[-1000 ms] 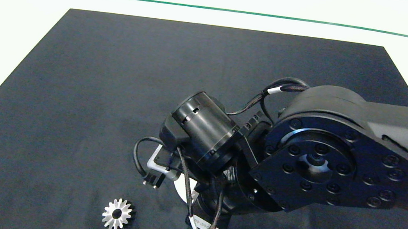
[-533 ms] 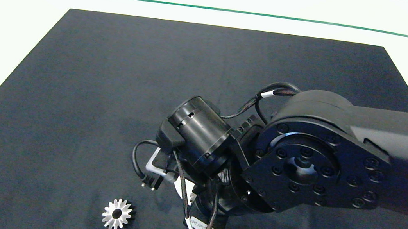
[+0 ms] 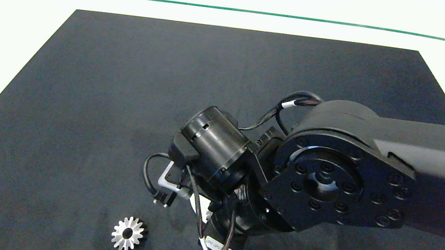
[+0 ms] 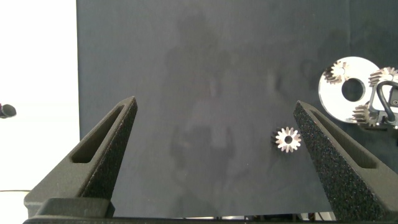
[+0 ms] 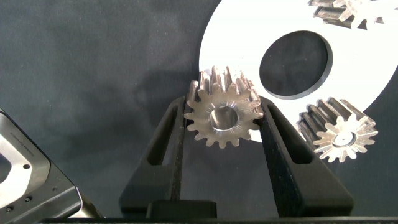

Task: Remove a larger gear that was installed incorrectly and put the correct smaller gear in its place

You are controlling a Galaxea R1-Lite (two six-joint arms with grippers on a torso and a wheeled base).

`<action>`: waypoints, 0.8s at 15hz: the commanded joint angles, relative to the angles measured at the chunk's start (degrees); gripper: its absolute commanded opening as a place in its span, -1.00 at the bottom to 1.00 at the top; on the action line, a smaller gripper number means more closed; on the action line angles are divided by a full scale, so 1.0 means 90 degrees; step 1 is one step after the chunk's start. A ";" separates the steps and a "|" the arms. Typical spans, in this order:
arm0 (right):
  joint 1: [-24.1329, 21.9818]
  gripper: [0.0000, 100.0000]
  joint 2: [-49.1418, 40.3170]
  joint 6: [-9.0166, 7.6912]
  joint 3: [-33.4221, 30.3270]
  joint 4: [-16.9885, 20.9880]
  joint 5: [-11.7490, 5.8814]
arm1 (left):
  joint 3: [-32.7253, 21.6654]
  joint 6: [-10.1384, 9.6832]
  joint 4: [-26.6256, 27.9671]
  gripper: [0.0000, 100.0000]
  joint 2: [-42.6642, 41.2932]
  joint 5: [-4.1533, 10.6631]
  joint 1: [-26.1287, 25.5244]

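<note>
A black mat covers the table, white floor showing past its far and left edges; most of the mat is bare and open. The right arm comes in from the right, over the mat's near middle. Beneath it lies a white disc with a round centre hole and two small gears on its face. The right gripper is clamped on the smaller gear, which sits at the disc's edge. The larger gear lies flat near the mat's near edge, apart from the disc. The left gripper hangs high, fingers spread wide with nothing between them.
</note>
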 commanded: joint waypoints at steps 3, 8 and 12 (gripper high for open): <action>0.0003 -0.50 0.0009 -0.0013 -0.0002 -0.0019 -0.0002 | -0.0001 0.0005 0.0033 1.00 -0.0001 0.0014 0.0000; 0.0013 -0.50 0.0009 -0.0013 0.0028 -0.0019 -0.0002 | -0.0001 0.0005 0.0033 1.00 -0.0001 0.0014 -0.0010; 0.0013 -0.50 0.0048 -0.0013 0.0037 -0.0019 -0.0012 | -0.0001 0.0005 0.0033 1.00 -0.0001 0.0014 -0.0010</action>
